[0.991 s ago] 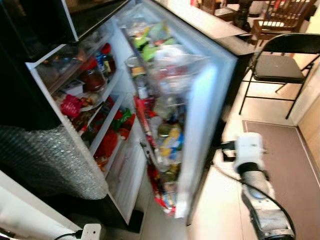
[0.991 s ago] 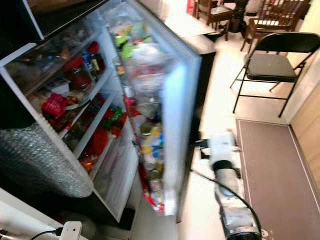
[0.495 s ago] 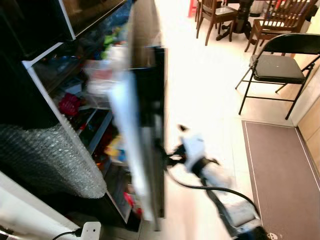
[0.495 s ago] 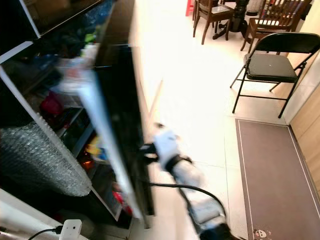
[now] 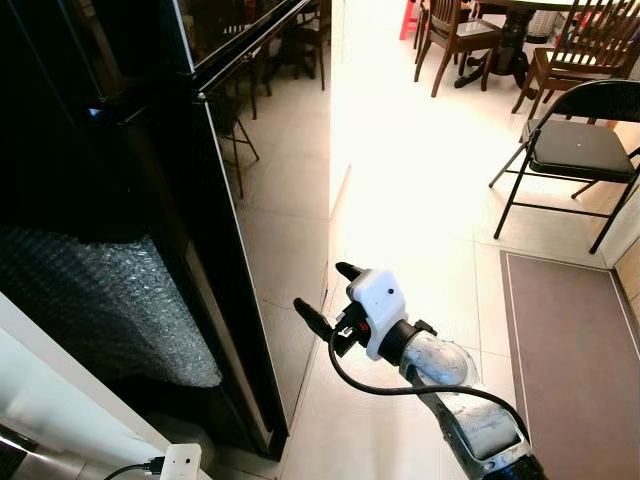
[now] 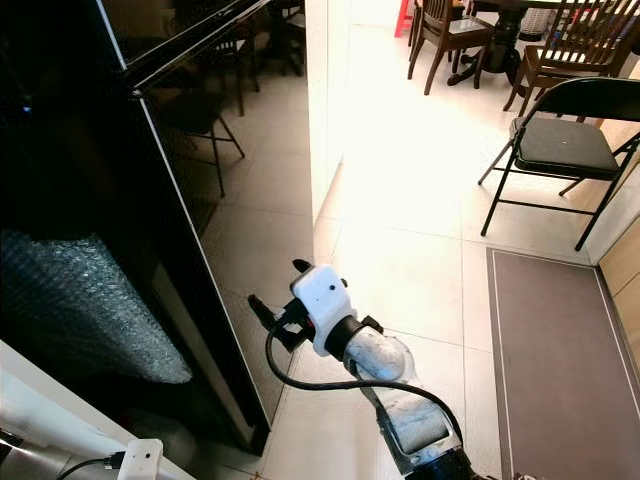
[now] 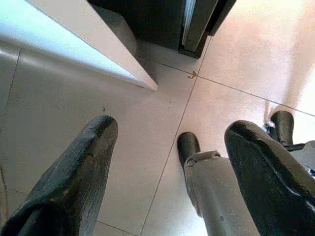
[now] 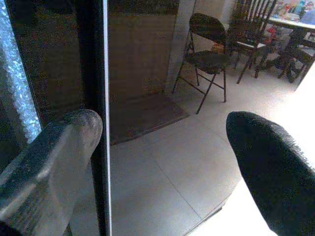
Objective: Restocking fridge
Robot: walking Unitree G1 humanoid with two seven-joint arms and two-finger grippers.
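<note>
The glossy black fridge door [image 5: 250, 200] stands shut at the robot's left, the right tool [image 5: 325, 300] released with fingers spread just beside its lower edge, the left tool [image 7: 167, 162] spread above the tiled floor [image 5: 420, 230].

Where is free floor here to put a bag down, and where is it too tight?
Bare tile lies between the fridge door and the folding chair, and ahead toward the dining chairs. The brown mat is bare too. It is tight by the door, where the open right gripper hovers.
</note>
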